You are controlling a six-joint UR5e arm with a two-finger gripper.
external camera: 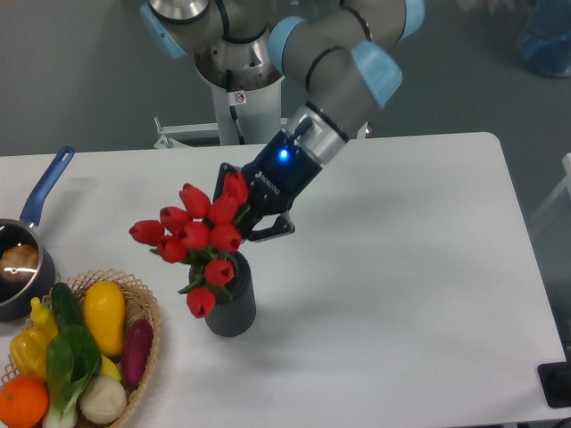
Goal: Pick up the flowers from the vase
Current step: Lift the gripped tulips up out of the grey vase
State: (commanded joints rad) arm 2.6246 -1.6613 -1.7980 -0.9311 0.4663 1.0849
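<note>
The flowers [198, 237], a bunch of red tulip buds with green stems, hang tilted to the left above the vase [232, 308]. That vase is a small dark grey ribbed cylinder standing upright on the white table. My gripper [248, 214] is shut on the stems just behind the buds, up and to the right of the vase mouth. The lowest buds overlap the vase's left rim in this view. The stem ends are hidden, so whether they remain inside the mouth cannot be told.
A wicker basket [143, 299] of vegetables sits at the front left, close to the vase. A blue-handled pot [27, 245] stands at the left edge. The arm's base [236, 62] rises behind the table.
</note>
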